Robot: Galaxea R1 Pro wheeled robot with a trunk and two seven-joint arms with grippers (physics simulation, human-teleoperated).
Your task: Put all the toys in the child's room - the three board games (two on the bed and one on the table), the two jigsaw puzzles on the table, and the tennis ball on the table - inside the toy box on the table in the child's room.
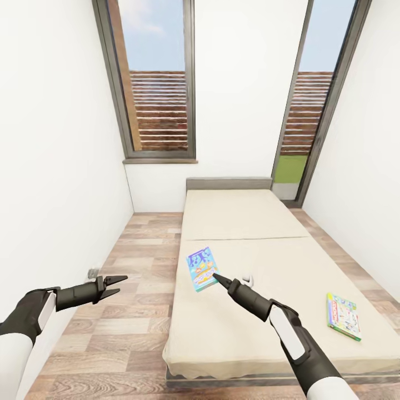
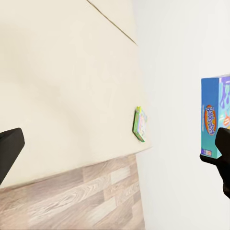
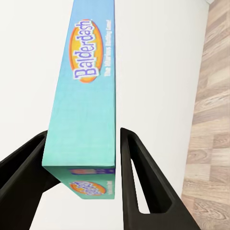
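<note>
At the left, the left gripper point(image 1: 114, 283) hangs over the wood-pattern floor point(image 1: 139, 289) beside the bed, near the white wall; its two dark fingers stand wide apart and hold nothing. To its right lies the low bed with the beige mattress point(image 1: 244, 222), which fills the middle of the room under two tall windows. The blue flat board game box with the word Balderdash on its side point(image 1: 202, 269) is at the left edge of the mattress, about half way along it. The right gripper point(image 1: 218, 278) is clamped on this box: in the right wrist view the narrow side of the box point(image 3: 86, 96) sits between the two black fingers point(image 3: 139, 177), and it appears lifted and held on its edge, with the white wall behind it. Further right, near the right front corner of the mattress, the second board game box, green and white point(image 1: 343, 315), lies flat and untouched. I judge that the step in hand is the collecting of the first bed game. The next move calls for keeping the grasp firm, then turning away from the bed and carrying the box to the toy box on the table.
</note>
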